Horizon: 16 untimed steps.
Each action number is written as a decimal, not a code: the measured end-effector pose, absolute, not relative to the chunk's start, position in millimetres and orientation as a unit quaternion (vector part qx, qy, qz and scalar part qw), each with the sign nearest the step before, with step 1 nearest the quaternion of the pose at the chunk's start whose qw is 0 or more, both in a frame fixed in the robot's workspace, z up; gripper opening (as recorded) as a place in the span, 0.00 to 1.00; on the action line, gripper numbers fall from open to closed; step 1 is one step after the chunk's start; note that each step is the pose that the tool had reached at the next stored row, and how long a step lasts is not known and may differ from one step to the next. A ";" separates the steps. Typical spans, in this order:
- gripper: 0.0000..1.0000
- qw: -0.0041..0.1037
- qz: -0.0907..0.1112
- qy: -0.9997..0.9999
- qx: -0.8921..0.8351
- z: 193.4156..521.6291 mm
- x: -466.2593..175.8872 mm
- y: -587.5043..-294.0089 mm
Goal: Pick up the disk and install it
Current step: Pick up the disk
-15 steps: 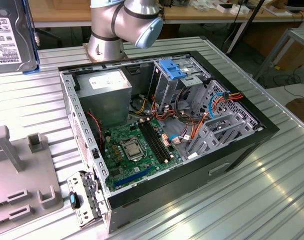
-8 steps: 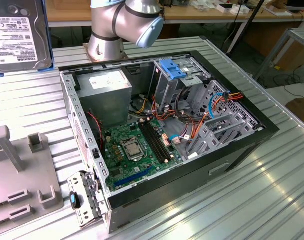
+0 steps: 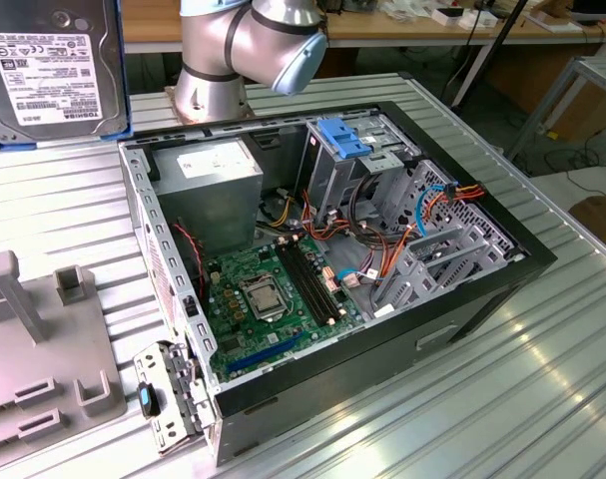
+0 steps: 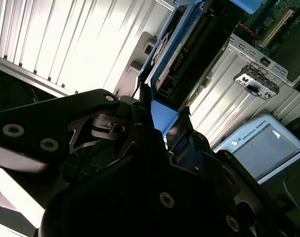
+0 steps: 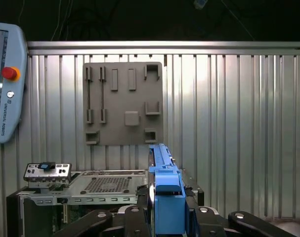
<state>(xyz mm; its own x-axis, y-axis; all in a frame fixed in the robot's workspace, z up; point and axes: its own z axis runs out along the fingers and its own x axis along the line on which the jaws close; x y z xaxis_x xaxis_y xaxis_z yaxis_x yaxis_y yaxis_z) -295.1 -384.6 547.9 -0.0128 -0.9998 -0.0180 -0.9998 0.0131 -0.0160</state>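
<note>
1. Your gripper [image 5: 168, 210] is pinching the disk [image 5: 163, 177]; in both wrist views the dark fingers [image 4: 189, 140] press on its blue rail from either side.
2. In the exterior view the disk hangs outside the computer case [image 3: 462, 299], off the case's power-box corner toward the exterior view's left; its white label faces the camera; it seems to be clear of the table [image 3: 542, 399], though that gap is hard to judge.
3. The case lies on its side with its cover off; inside it you have the green board [image 3: 268, 294] on the floor, the grey power box [image 3: 208, 170] in one corner, and a blue bracket [image 3: 350, 135] atop the silver drive cage [image 3: 342, 190].
4. A grey holder plate [image 3: 23, 369] lies beside the case, to the exterior view's left; the arm's base [image 3: 218, 70] stands just behind the case.
</note>
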 end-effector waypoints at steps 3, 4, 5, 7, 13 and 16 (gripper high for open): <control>0.37 0.012 0.001 0.712 -0.702 547.9 -282.5 -384.6; 0.37 0.012 0.001 0.712 -0.702 547.9 -280.0 -384.6; 0.37 0.012 0.001 0.712 -0.702 547.9 -277.8 -384.6; 0.37 0.012 0.001 0.712 -0.702 547.9 -271.6 -384.6; 0.37 0.012 0.001 0.712 -0.702 547.9 -247.8 -384.6; 0.37 0.012 0.001 0.712 -0.702 547.8 -236.4 -384.6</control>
<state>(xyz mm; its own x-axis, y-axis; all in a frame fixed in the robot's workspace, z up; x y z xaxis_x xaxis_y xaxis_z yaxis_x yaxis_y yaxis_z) -236.4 -384.6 547.8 -0.0129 -0.9998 -0.0181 -0.9998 0.0132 -0.0160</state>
